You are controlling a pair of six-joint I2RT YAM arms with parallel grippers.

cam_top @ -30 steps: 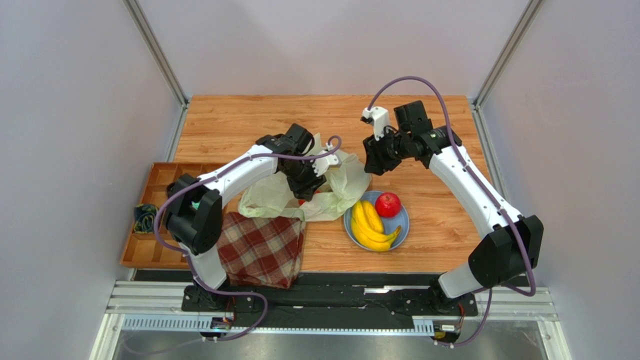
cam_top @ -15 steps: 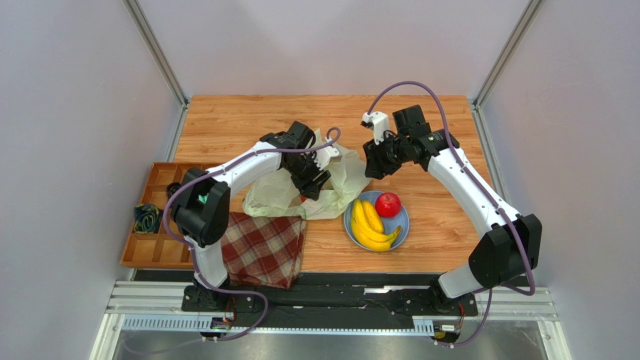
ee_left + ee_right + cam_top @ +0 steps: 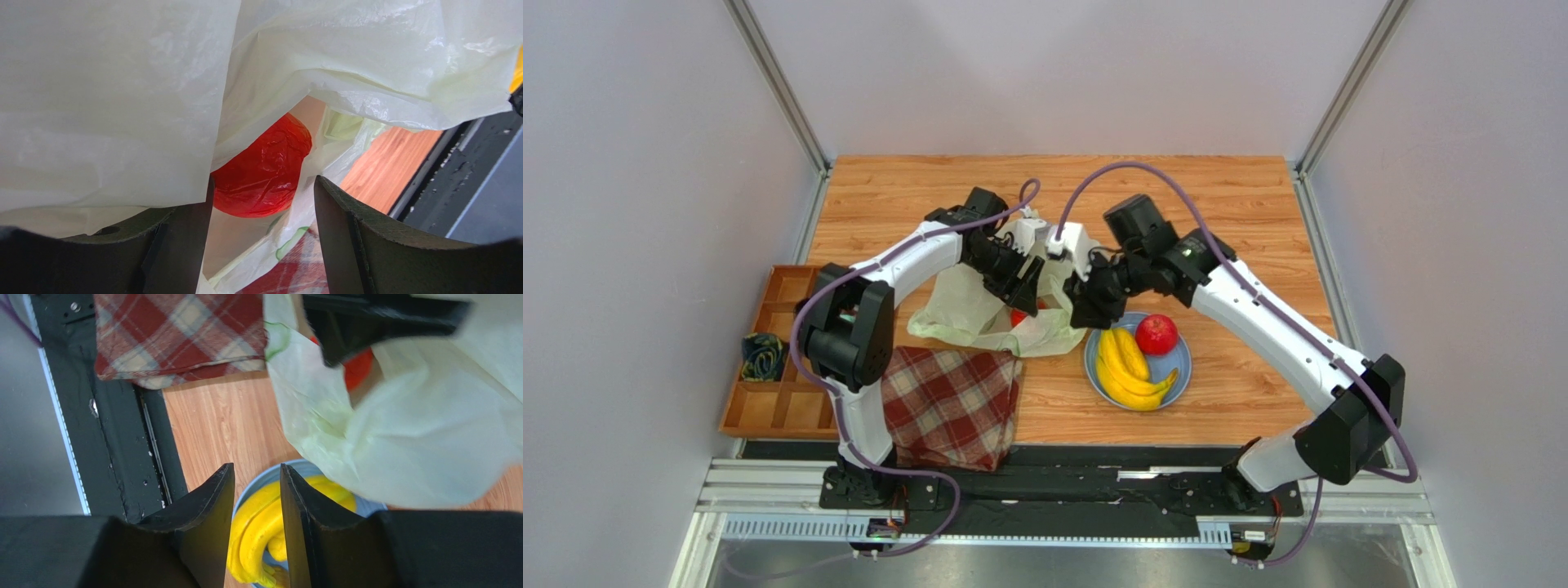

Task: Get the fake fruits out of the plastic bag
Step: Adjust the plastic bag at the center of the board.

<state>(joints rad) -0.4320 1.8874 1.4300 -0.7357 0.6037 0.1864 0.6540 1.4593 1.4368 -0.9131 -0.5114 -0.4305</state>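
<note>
Two fake fruits, a yellow plastic banana bunch (image 3: pixel 1124 368) and a round red plastic fruit (image 3: pixel 1156 333), lie on the round blue plate (image 3: pixel 1179 365); just left we see the crinkly pale yellow-green plastic bag (image 3: pixel 971 321). Left wrist: the left gripper (image 3: pixel 263 196) has its jaws wide, another red fruit (image 3: pixel 264 159) bagged beyond. Right wrist: the right gripper (image 3: pixel 256 476) has its jaws narrow and empty, over the banana bunch.

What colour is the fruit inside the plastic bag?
The fruit is red; the left wrist view shows it best.

No word, number, brand or sign could be read in any view. The plastic bag (image 3: pixel 423 435) carried a green printed outline (image 3: pixel 277 338) near its edge, seen only partly and forming no legible letter.
</note>
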